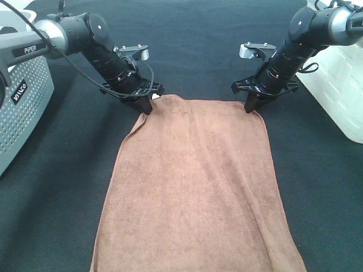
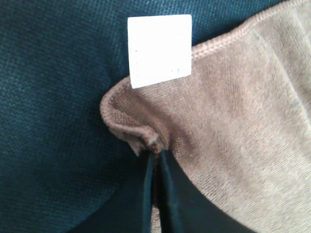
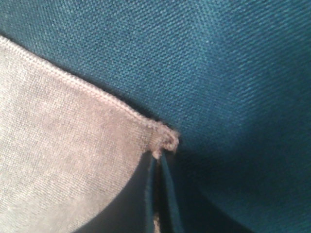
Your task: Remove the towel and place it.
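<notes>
The brown towel [image 1: 195, 187] lies spread flat on the dark cloth table, its long side running toward the front edge. My left gripper [image 1: 146, 107] is shut on the towel's far left corner [image 2: 146, 138], where the edge is bunched between the black fingers; a small white tag [image 2: 159, 50] sticks out beside it. At the far right corner [image 3: 163, 141] my right gripper [image 1: 251, 107] is shut on the towel [image 3: 58, 160], the stitched corner pinched between its fingers. Both arms reach in from the back.
A grey perforated basket [image 1: 20, 107] stands at the left edge. A white bin [image 1: 340, 79] sits at the right edge. The dark table cloth [image 1: 193, 39] lies bare behind the towel and on both sides of it.
</notes>
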`<control>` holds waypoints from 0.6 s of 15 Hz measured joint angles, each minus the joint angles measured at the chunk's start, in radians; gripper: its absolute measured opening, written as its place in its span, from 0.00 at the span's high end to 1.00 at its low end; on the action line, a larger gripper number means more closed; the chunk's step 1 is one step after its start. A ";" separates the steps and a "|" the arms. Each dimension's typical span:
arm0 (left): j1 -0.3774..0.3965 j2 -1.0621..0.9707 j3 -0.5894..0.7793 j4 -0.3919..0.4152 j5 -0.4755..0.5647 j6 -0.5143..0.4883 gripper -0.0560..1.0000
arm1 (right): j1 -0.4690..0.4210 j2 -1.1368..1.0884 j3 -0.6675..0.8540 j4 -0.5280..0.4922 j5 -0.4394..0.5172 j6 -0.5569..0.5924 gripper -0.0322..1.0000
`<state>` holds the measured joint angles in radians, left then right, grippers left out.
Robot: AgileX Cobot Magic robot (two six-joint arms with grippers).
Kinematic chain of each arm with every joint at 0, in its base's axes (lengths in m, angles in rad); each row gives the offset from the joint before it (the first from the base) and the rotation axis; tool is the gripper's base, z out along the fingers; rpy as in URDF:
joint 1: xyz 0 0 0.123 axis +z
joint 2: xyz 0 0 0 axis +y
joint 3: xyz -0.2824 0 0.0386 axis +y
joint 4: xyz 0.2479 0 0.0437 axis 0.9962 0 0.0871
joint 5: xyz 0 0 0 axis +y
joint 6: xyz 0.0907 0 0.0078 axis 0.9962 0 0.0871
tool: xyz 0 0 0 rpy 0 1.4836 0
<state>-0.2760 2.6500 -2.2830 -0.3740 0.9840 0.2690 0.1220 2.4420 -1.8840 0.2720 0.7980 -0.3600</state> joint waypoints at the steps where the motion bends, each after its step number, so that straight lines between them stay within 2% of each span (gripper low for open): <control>1: 0.000 -0.003 0.000 0.020 0.000 0.007 0.94 | 0.001 -0.004 0.000 -0.020 -0.021 -0.001 0.97; 5: 0.000 -0.014 -0.023 0.159 0.000 0.007 0.94 | 0.000 -0.026 0.000 -0.074 -0.099 -0.001 0.97; 9: 0.000 -0.013 -0.113 0.225 -0.039 0.007 0.94 | 0.001 -0.030 -0.045 -0.081 -0.157 -0.003 0.97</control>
<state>-0.2760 2.6370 -2.3960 -0.1490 0.9450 0.2760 0.1230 2.4120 -1.9290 0.1910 0.6410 -0.3630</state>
